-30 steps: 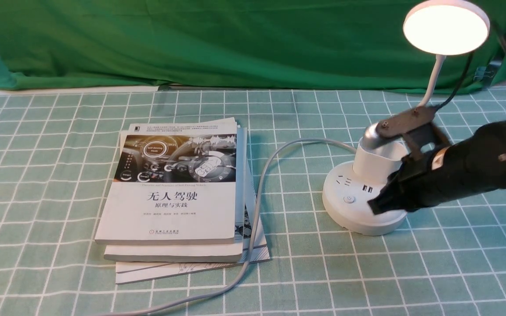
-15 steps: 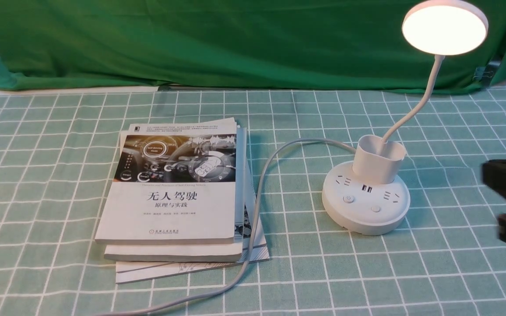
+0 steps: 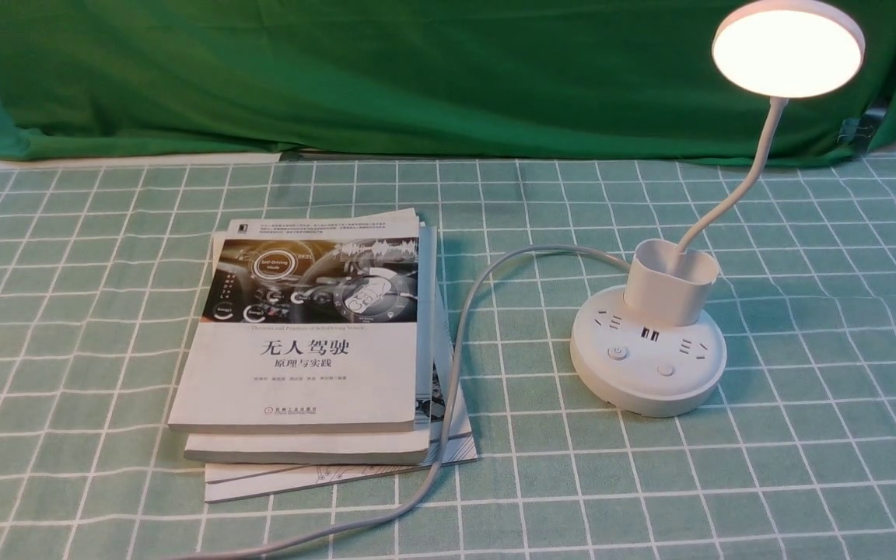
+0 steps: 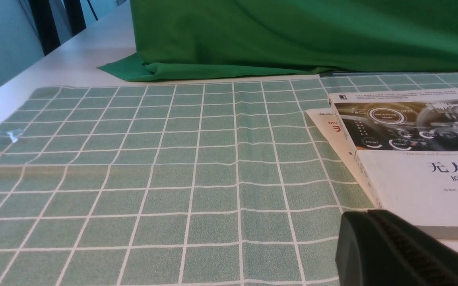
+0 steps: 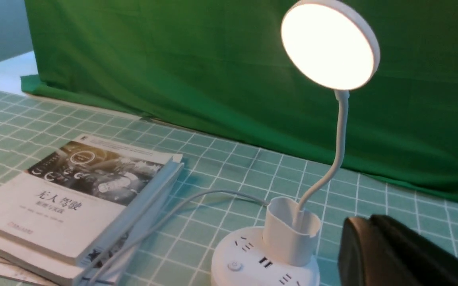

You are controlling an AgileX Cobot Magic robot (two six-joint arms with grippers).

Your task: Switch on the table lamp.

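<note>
The white table lamp stands at the right of the checked cloth, its round disc head [image 3: 788, 48] glowing. A thin neck [image 3: 736, 187] rises from the cup-shaped holder [image 3: 670, 281] on the round base [image 3: 648, 393], which carries sockets and two buttons [image 3: 617, 352]. No gripper shows in the front view. In the right wrist view the lit lamp head [image 5: 329, 45] and base [image 5: 253, 266] are close, and my right gripper [image 5: 368, 220] hangs slightly open and empty beside the holder, apart from it. My left gripper [image 4: 366, 214] is shut and empty by the books.
A stack of books [image 3: 316, 334] lies left of the lamp, and the lamp's grey cable [image 3: 460, 350] curves past it toward the front edge. A green cloth backdrop [image 3: 417, 70] closes the back. In the left wrist view the book stack [image 4: 412, 167] is near the fingers.
My right arm has pulled back from the lamp base to the right and left the front view. The lamp head glows in all frames.
</note>
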